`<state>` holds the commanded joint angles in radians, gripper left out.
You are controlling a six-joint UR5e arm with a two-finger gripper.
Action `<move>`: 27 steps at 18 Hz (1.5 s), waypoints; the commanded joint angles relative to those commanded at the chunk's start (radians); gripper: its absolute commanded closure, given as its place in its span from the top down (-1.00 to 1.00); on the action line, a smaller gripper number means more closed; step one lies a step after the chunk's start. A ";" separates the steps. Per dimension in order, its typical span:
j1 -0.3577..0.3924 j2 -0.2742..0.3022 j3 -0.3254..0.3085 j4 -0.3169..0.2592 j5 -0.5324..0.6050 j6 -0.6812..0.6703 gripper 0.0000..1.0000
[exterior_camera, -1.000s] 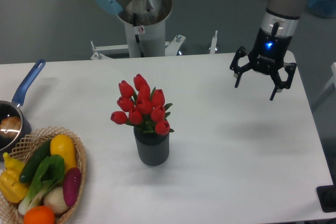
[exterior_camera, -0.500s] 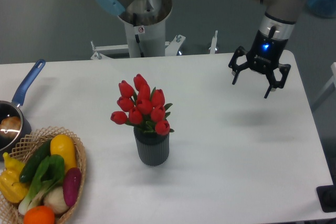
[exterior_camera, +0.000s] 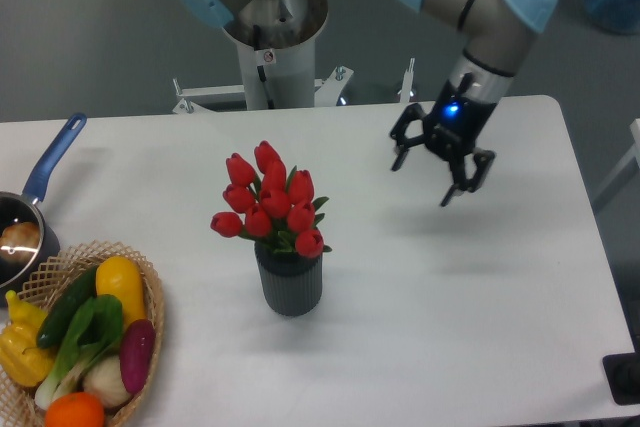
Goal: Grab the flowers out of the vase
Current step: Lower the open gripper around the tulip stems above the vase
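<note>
A tight bunch of red tulip flowers (exterior_camera: pixel 268 204) with green leaves stands upright in the vase (exterior_camera: pixel 289 285), a short dark grey ribbed cylinder near the middle of the white table (exterior_camera: pixel 470 327). The stems are hidden inside the vase. My gripper (exterior_camera: pixel 421 180) hangs above the table to the right of the flowers, well apart from them. Its black fingers are spread open with nothing between them, and a blue light glows on its wrist.
A wicker basket (exterior_camera: pixel 150 292) of colourful vegetables sits at the front left corner. A blue-handled saucepan (exterior_camera: pixel 35 197) lies at the left edge behind it. The arm's grey base column (exterior_camera: pixel 270 37) stands behind the table's far edge.
The gripper has swung left across the table toward the flowers, tilting as it moved, and it stays open. The flowers and vase have not moved.
</note>
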<state>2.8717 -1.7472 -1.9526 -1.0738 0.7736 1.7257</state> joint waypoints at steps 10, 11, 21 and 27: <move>-0.067 0.034 -0.015 -0.086 -0.143 -0.011 1.00; -0.080 0.029 -0.015 -0.084 -0.167 -0.011 1.00; -0.117 0.021 -0.020 -0.075 -0.221 0.003 1.00; -0.133 -0.009 -0.008 -0.072 -0.275 0.003 1.00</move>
<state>2.7382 -1.7564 -1.9604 -1.1459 0.4986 1.7288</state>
